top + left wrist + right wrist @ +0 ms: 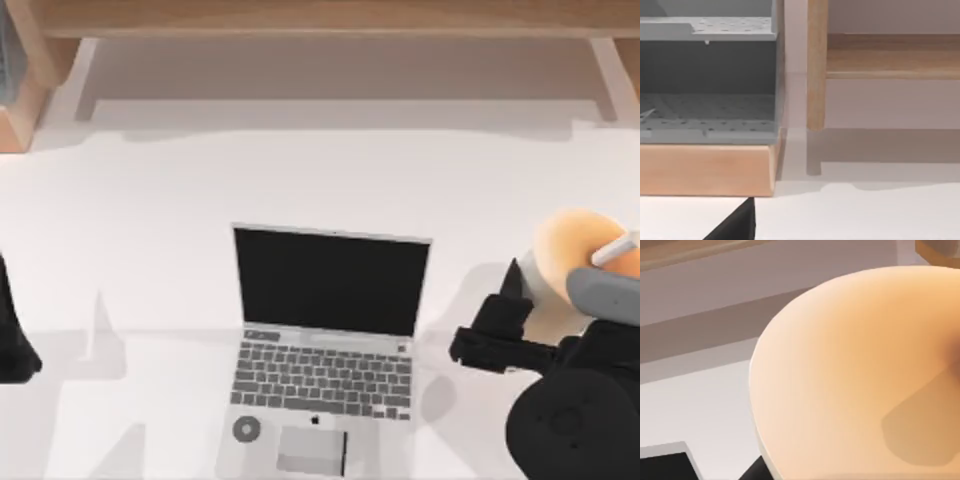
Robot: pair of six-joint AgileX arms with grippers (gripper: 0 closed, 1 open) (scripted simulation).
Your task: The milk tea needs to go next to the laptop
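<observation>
From above, the laptop [325,335] is sitting open in the middle of the white table [150,190], with its black screen at the far side and its keys near. The milk tea [575,255] is standing well apart from it, over at the right side of the table. Its round orange top and short white straw [615,248] are showing. The right gripper [535,290] is reaching up to the cup from the near side, with a dark finger [512,283] lying against the cup's left wall. I cannot tell how far open it is, or whether it is really holding the cup. The left arm [15,335] is resting at the left edge of the table.

From the left wrist, a wooden shelf leg [816,65] and a grey tray rack [707,75] are showing at the far side of the table.

From the right wrist, the milk tea [860,375] is looming very close, pale orange.

I think the cup is going to feel light but soft, so a hard squeeze could bend it or push the drink out. The plastic may be slippery too. Holding it around the middle of the side wall, and keeping it upright, looks safest to me.
</observation>
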